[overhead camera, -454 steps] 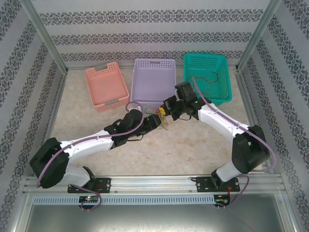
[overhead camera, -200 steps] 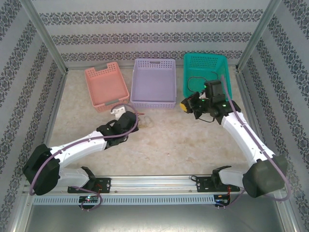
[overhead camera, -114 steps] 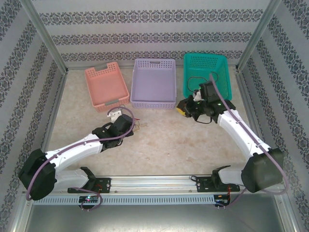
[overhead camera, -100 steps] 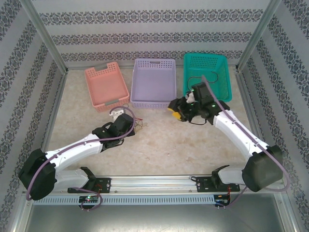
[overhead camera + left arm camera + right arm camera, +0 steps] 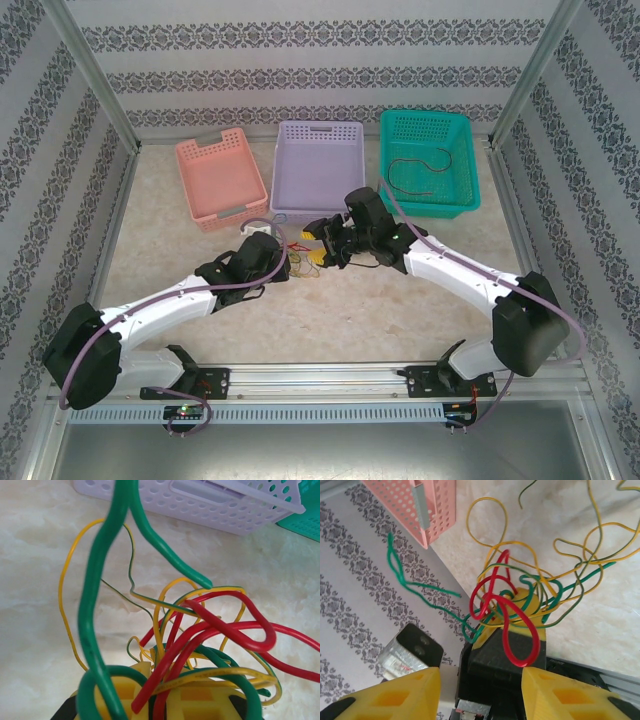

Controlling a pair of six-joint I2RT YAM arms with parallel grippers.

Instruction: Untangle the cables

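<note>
Right wrist view: the right gripper gapes empty before the left gripper, clamped on the cables.

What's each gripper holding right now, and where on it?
Left gripper is shut on the cables, pinching the tangle where the wires bunch. Right gripper is open, holding nothing.

The scene is lit brightly and evenly; only faint shadows are cast on the table. The green cable nearest the left wrist camera is blurred.
</note>
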